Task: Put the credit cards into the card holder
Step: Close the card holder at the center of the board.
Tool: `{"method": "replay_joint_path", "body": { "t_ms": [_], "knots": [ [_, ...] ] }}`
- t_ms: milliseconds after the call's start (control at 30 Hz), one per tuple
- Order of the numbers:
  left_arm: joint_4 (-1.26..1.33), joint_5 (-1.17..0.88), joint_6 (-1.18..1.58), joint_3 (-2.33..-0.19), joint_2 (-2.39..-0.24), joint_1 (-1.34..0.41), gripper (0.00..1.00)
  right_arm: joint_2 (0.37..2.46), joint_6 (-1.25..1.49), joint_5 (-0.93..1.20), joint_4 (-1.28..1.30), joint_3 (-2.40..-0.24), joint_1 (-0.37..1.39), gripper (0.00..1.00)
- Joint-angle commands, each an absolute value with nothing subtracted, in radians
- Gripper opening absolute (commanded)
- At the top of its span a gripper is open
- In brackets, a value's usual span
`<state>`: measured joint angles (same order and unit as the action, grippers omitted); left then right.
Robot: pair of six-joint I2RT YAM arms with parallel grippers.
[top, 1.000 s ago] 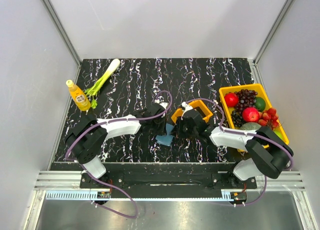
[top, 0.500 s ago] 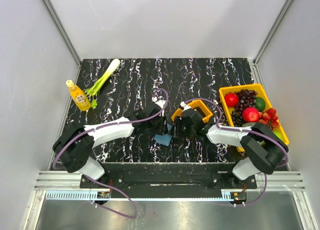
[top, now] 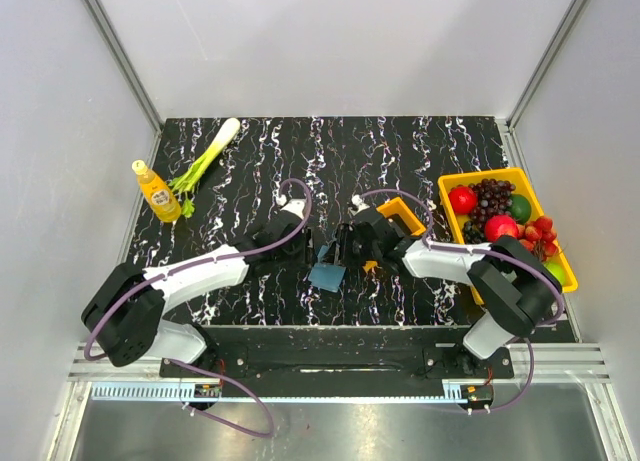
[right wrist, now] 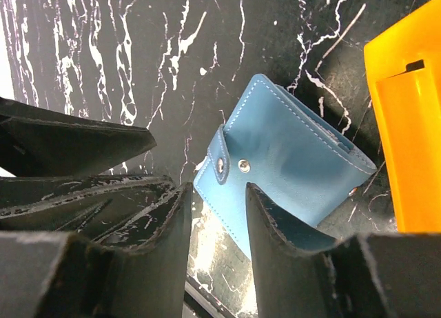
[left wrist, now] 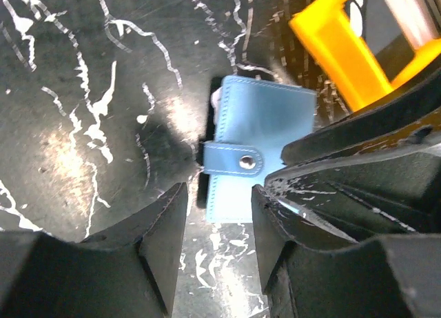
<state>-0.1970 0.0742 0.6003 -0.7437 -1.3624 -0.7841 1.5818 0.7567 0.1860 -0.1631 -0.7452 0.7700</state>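
Observation:
The card holder [top: 327,275] is a blue wallet lying shut on the black marbled table, its strap unsnapped and standing off the front [left wrist: 234,163]. In the left wrist view a thin pale edge [left wrist: 215,99] peeks out at its left side; otherwise the credit cards are hidden. My left gripper [left wrist: 219,221] is open just short of the holder's near edge, nothing between its fingers. My right gripper [right wrist: 217,204] is open too, and the holder's corner [right wrist: 289,156] lies just beyond its fingertips. From above, the left gripper [top: 312,253] and the right gripper [top: 343,253] meet over the holder's far side.
A small orange tray [top: 402,216] stands just right of the holder, close to the right wrist. A yellow bin of fruit [top: 452,207] sits at the right edge. A juice bottle [top: 157,191] and a green onion [top: 205,159] lie far left.
Both grippers have gone from shut to open. Both arms have moved to the left, and the closed holder now lies mostly uncovered on the table.

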Motion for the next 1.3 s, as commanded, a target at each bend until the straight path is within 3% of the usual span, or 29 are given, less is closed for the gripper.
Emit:
{"method": "replay_joint_path", "body": {
  "t_ms": [0,467,567,800,967,1100,1200,1267],
  "knots": [
    [-0.176,0.132,0.646,-0.718,-1.361,-0.769,0.46,1.621,0.816,0.201,-0.193,-0.793,0.767,0.43],
    [-0.121,0.095,0.641,-0.672,-1.359,-0.742,0.44,1.683,0.819,0.224,-0.212,-0.841,0.765,0.34],
    [-0.120,0.091,0.638,-0.672,-1.364,-0.739,0.43,1.684,0.816,0.210,-0.183,-0.851,0.767,0.26],
    [-0.100,0.074,0.630,-0.663,-1.365,-0.726,0.42,1.686,0.813,0.210,-0.155,-0.856,0.765,0.31],
    [-0.095,0.055,0.620,-0.666,-1.368,-0.724,0.41,1.700,0.808,0.209,-0.140,-0.867,0.765,0.26],
    [-0.077,0.031,0.612,-0.650,-1.365,-0.724,0.41,1.712,0.807,0.213,-0.140,-0.877,0.765,0.28],
    [-0.075,0.025,0.611,-0.641,-1.362,-0.723,0.42,1.709,0.805,0.212,-0.137,-0.879,0.767,0.23],
    [-0.072,0.028,0.611,-0.627,-1.362,-0.723,0.44,1.707,0.804,0.210,-0.133,-0.879,0.767,0.15]
  ]
}}
